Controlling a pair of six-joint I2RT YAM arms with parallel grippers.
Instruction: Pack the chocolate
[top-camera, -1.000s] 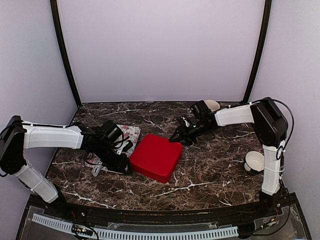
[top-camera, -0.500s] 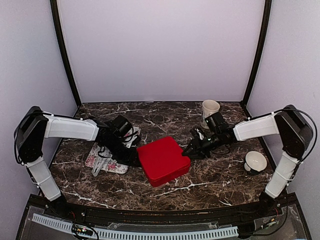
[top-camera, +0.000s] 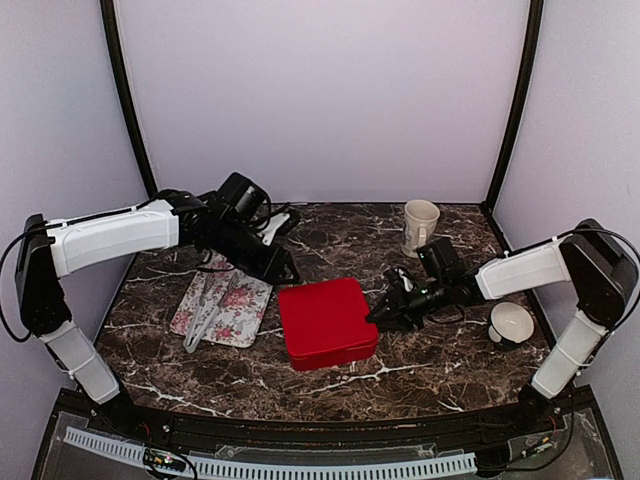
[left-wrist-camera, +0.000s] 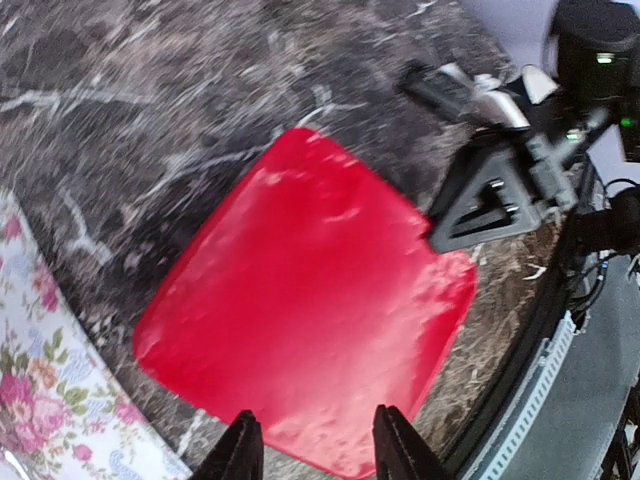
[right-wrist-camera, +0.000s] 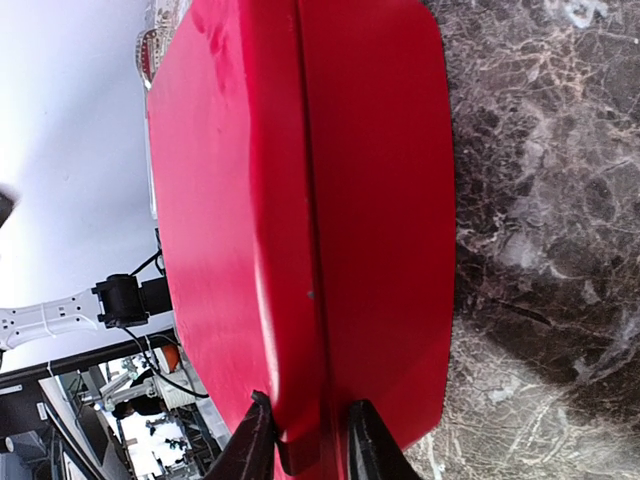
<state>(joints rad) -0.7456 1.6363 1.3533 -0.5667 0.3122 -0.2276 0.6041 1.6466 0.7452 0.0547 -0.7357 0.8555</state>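
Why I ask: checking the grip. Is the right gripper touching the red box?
Touching. The right wrist view shows the box's edge between the right gripper's fingers, with red meeting both fingers and no gap showing.

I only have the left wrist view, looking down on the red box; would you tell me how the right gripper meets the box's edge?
Observer: In the right wrist view the right gripper has a finger on either side of the seam of the closed red box; a firm grip I cannot confirm.
Operator: Thank you. Is anything standing beyond that gripper?
Observer: Yes, the top view shows a cream mug upright at the back right.
Operator: And nearer the arms?
Observer: A white bowl sits right of that gripper.
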